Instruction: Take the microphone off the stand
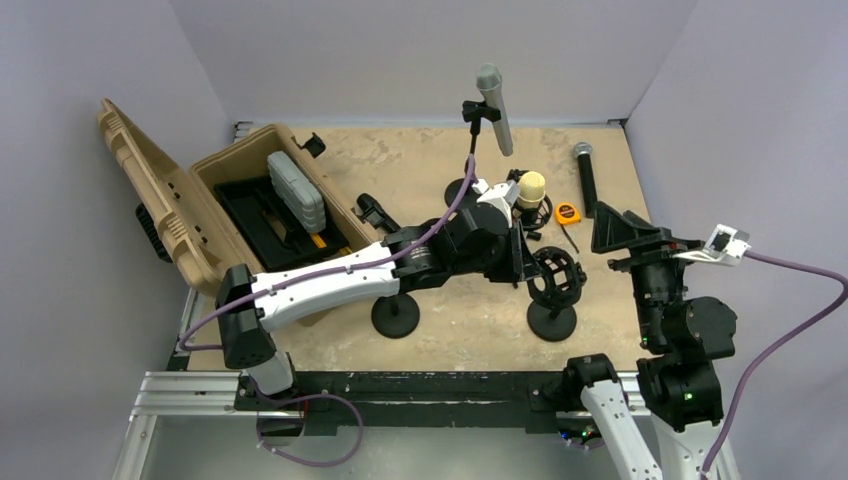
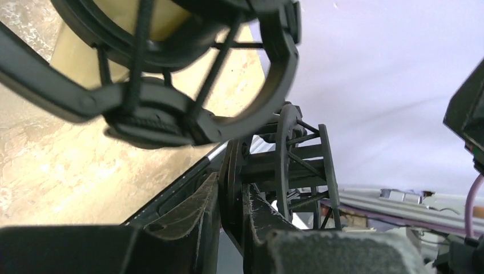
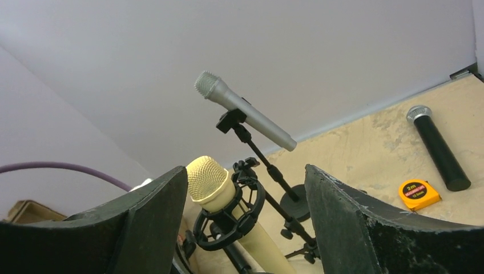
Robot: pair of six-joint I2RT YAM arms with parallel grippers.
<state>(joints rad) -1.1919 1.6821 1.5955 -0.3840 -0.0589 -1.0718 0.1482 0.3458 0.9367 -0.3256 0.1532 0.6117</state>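
A cream microphone (image 1: 531, 187) (image 3: 208, 177) sits tilted in a black shock mount (image 3: 228, 220) (image 2: 171, 114) on a short stand. A silver microphone (image 1: 496, 108) (image 3: 245, 109) is clipped on a tall thin stand (image 1: 472, 150). My left gripper (image 1: 520, 255) (image 2: 232, 200) is just below the cream microphone's mount. It is shut on a thin black ring of a second, empty shock mount (image 1: 557, 272) (image 2: 299, 160). My right gripper (image 1: 603, 232) (image 3: 245, 177) hangs open to the right. It faces the cream microphone and holds nothing.
A black microphone (image 1: 587, 178) (image 3: 438, 147) and an orange tape measure (image 1: 567, 212) (image 3: 418, 194) lie at the back right. An open tan tool case (image 1: 215, 200) stands at the left. Round stand bases (image 1: 395, 315) (image 1: 553, 322) rest near the front.
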